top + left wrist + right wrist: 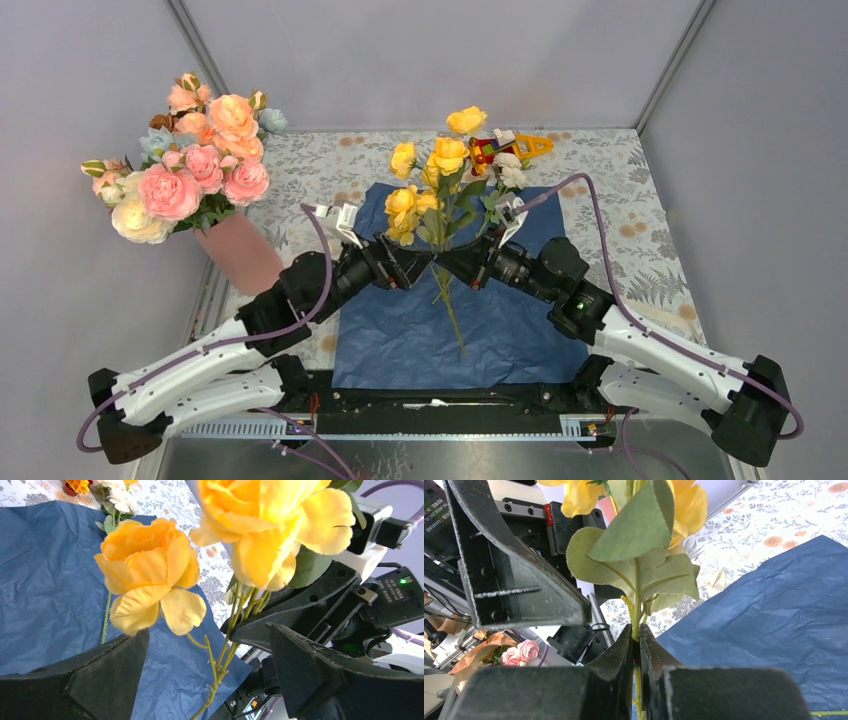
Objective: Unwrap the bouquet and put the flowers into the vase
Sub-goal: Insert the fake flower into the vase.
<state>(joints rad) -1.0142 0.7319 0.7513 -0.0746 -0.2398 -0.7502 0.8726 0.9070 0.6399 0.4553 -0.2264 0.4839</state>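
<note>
The bouquet's blue paper (500,335) lies spread flat on the table. Above it, the yellow flowers (440,160) stand upright on thin green stems (452,315), and my right gripper (446,262) is shut on those stems. The right wrist view shows the stems (636,612) pinched between the jaws of the right gripper (636,636), with green leaves (634,545) above. My left gripper (408,266) is open from the other side, and the stems (220,662) pass between its fingers (112,675) untouched. The salmon-pink vase (245,255) stands far left with pink and peach blooms.
A red-and-yellow toy (508,147) sits at the back of the floral tablecloth (640,230). Small white flowers (511,173) lie by the paper's far edge. Grey walls enclose the table on three sides. The vase bunch (195,165) spreads wide above the left edge.
</note>
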